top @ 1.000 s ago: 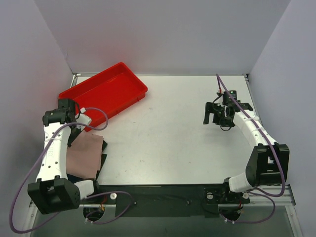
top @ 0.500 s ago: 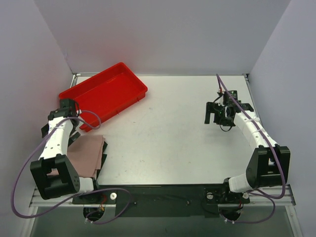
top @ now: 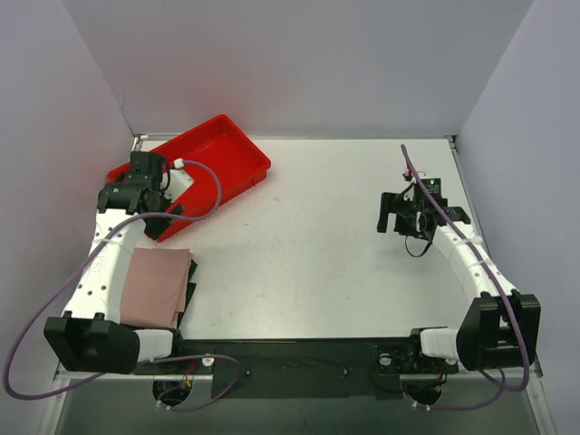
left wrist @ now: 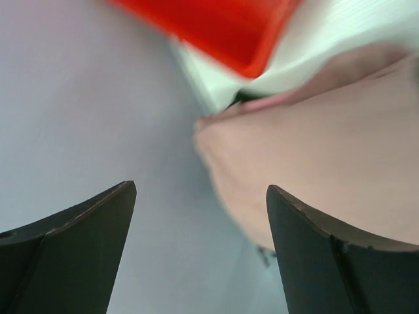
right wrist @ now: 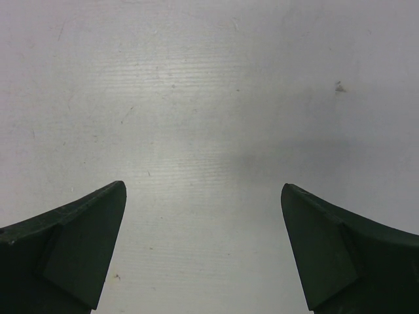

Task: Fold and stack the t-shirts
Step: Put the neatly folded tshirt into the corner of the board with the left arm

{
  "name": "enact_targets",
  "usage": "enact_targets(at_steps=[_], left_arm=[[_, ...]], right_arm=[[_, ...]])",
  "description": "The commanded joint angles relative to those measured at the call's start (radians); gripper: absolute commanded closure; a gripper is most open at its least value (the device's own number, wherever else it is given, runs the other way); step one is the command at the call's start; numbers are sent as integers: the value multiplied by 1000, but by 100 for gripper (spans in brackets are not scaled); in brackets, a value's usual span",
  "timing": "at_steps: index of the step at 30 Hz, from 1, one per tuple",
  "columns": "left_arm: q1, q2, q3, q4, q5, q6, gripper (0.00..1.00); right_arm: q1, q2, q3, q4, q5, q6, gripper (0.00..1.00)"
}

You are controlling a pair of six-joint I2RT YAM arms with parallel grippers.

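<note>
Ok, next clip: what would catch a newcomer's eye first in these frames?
The bright red tray at the far left draws the eye first. Nearer, along the left edge, a folded dusty-pink shirt lies on a navy shirt. Both grippers are empty: left gripper open by the tray, right gripper open above the white table.

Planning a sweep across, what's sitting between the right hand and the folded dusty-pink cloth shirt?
Nothing: the top view shows only bare white table between the right hand and the folded dusty-pink cloth shirt.
</note>
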State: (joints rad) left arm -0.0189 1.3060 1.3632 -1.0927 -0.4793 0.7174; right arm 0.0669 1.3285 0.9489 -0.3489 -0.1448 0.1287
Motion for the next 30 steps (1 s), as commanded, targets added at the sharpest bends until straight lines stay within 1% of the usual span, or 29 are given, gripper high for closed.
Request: enact_targets(at_steps=[1, 4, 5, 6, 7, 8, 9, 10, 11, 12, 13, 14, 15, 16, 17, 18, 20, 25, 28, 30], left_arm=[[-67, -92, -27, 57, 377, -147, 8], [-67, -134, -114, 184, 529, -165, 8], [-69, -158, -142, 280, 591, -197, 8], [-69, -187, -201, 409, 619, -222, 8], [-72, -200, -276, 472, 614, -287, 8], [-75, -229, -311, 605, 596, -318, 8], [-78, -243, -369, 655, 593, -361, 8], [-78, -266, -400, 747, 597, -377, 8], [-79, -280, -459, 790, 604, -397, 7], [-79, -299, -487, 882, 614, -415, 7], [-79, -309, -548, 930, 633, -435, 7], [-79, -326, -578, 1008, 663, -441, 7], [-79, -330, -634, 1040, 677, -481, 7], [-79, -341, -660, 1135, 689, -502, 7], [-78, -346, -717, 1175, 691, -569, 7], [-78, -355, -748, 1255, 689, -593, 7], [-76, -361, -815, 1336, 700, -634, 7], [-73, -350, -949, 1448, 722, -641, 7], [-73, -350, -1021, 1528, 777, -583, 7], [-75, -364, -1044, 1532, 812, -579, 6]], right_arm=[[-2, -155, -105, 148, 17, -18, 0], [-4, -297, -232, 281, 21, -43, 0], [-4, -328, -263, 312, 27, -49, 0], [-4, -404, -330, 389, 37, -63, 0], [-4, -440, -399, 422, 57, -69, 0], [-4, -519, -427, 488, 66, -78, 0], [-6, -558, -484, 513, 88, -84, 0], [-6, -634, -511, 559, 97, -90, 0], [-7, -672, -554, 595, 109, -92, 0], [-7, -725, -582, 613, 108, -106, 0], [-7, -758, -632, 645, 109, -119, 0], [-7, -797, -657, 660, 129, -115, 0], [-7, -821, -698, 677, 180, -95, 0], [-9, -854, -714, 682, 200, -80, 0], [-7, -882, -746, 679, 229, -63, 0], [-9, -893, -760, 677, 238, -55, 0], [-9, -926, -802, 674, 244, -41, 0], [-7, -962, -893, 692, 286, -37, 0], [-7, -951, -926, 728, 306, -35, 0], [-7, -940, -926, 746, 313, -37, 0]])
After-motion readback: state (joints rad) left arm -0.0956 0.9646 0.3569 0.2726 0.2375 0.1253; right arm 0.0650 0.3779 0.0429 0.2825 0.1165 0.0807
